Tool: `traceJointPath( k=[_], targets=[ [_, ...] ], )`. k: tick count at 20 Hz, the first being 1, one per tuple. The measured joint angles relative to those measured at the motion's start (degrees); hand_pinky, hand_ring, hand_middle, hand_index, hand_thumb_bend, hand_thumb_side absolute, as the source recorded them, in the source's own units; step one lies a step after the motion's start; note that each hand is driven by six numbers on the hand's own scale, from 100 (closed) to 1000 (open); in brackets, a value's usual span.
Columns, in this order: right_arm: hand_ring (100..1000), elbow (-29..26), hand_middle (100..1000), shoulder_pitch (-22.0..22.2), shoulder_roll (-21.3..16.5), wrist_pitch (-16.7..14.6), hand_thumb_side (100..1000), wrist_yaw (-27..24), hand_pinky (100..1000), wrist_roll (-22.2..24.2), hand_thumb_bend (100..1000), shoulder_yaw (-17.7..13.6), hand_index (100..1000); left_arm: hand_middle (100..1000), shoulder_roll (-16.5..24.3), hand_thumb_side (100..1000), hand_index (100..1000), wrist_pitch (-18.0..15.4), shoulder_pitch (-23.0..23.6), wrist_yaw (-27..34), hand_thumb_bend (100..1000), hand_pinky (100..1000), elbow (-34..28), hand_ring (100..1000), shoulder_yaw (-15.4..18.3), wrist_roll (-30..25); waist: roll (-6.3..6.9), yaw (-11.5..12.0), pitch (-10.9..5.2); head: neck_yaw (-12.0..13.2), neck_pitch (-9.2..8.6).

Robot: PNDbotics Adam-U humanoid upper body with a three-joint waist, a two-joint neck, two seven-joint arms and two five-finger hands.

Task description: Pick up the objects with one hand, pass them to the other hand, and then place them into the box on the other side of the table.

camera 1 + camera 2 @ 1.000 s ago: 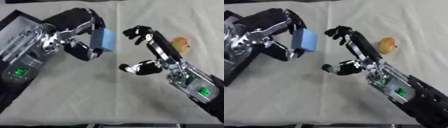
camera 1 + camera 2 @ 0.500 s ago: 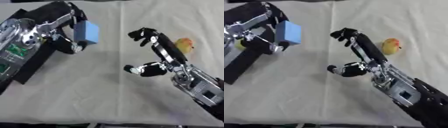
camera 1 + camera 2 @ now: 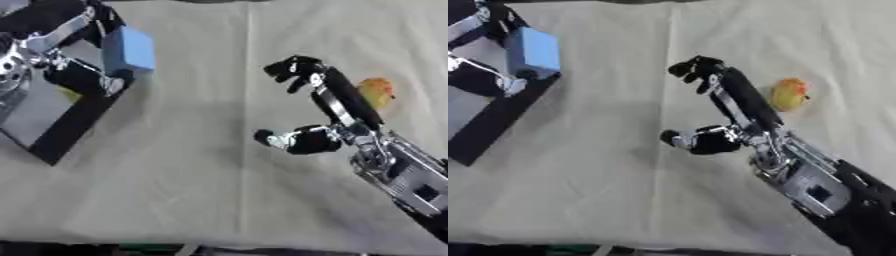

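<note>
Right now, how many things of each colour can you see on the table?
Blue: 1, the block in the left hand
Yellow-orange: 1, the fruit beyond the right hand
Black: 1, the box
Yellow: 1, the thing in the box
Total: 4

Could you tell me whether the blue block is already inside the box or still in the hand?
Still in the hand: the left hand holds the blue block at the box rim, not lying inside it.
</note>
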Motion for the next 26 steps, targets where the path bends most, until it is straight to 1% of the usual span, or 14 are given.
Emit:
traceJointPath(
  k=[12, 17, 21, 26],
  targets=[
    [711, 0.0, 693, -0.3, 0.0, -0.7, 100, -0.7, 589, -0.6, 664, 0.0, 789, 467, 3.7, 100, 491, 2.3, 4.7, 1.4, 122, 694, 1.1, 573, 4.6, 4.8, -0.01, -0.3, 0.0, 1.5, 0.0],
    [710, 0.0, 692, -0.3, 0.0, -0.8, 100, -0.8, 588, -0.7, 663, 0.0, 787, 467, 4.3, 100, 492, 3.2, 6.8, 1.6, 113, 696, 3.0, 573, 6.3, 6.5, -0.04, -0.4, 0.0, 1.8, -0.09],
    [709, 0.0, 691, -0.3, 0.0, -0.8, 100, -0.8, 588, -0.7, 664, 0.0, 787, 469, 4.3, 100, 494, 3.9, 7.5, 1.9, 113, 696, 5.2, 574, 7.9, 7.6, -0.36, -0.6, 0.0, 2.3, -0.46],
    [708, 0.0, 690, -0.3, 0.0, -0.8, 100, -0.9, 589, -0.7, 664, 0.0, 786, 476, 4.3, 100, 502, 4.1, 7.8, 1.8, 113, 700, 8.1, 579, 8.4, 8.2, -0.42, -0.7, 0.0, 3.7, -0.54]
  ],
)
